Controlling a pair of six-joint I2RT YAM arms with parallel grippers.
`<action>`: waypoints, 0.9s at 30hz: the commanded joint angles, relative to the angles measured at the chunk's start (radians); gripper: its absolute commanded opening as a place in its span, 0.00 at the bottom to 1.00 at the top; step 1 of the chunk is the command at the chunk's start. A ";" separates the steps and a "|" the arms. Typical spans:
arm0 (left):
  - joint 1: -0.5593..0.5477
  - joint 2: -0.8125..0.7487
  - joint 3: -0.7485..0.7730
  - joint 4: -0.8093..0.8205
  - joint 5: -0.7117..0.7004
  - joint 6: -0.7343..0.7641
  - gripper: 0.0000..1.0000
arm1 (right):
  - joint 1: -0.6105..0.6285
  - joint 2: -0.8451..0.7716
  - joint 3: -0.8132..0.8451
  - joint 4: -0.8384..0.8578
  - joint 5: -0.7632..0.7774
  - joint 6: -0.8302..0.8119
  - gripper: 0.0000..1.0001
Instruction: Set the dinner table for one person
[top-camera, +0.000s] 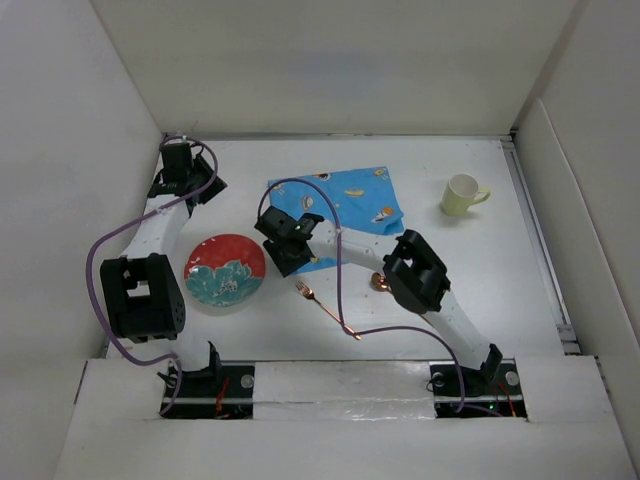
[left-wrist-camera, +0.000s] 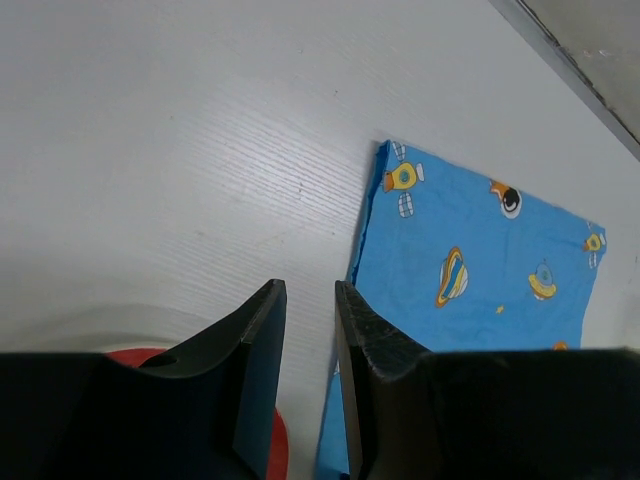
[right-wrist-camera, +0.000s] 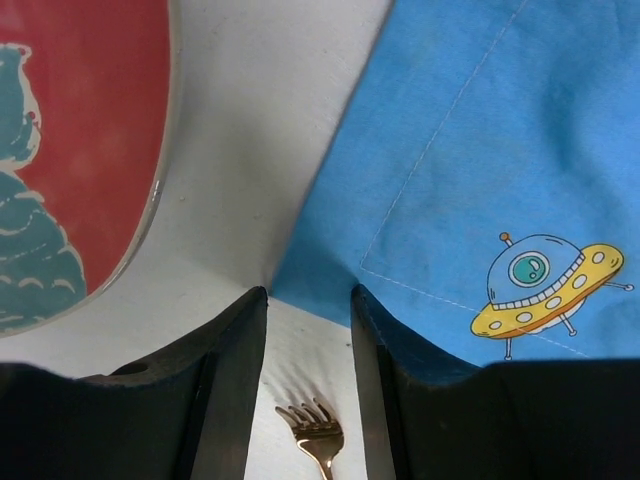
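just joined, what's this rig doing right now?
Table setting, with little placed so far. The right gripper sits low at the near corner of the blue placemat, jaws open on either side of that corner, not pinching it yet. The left gripper hovers over the table's far left, holding nothing. The red plate, copper fork and pale mug sit off the placemat.
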 joint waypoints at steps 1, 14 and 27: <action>-0.002 -0.002 -0.004 0.028 0.017 0.018 0.23 | 0.005 0.021 0.012 0.008 0.041 0.013 0.39; -0.063 0.047 -0.013 -0.012 0.045 0.073 0.26 | -0.172 -0.147 -0.097 0.090 0.044 -0.021 0.00; -0.188 0.183 0.058 -0.142 0.116 0.182 0.22 | -0.432 -0.394 -0.119 0.187 -0.312 0.059 0.00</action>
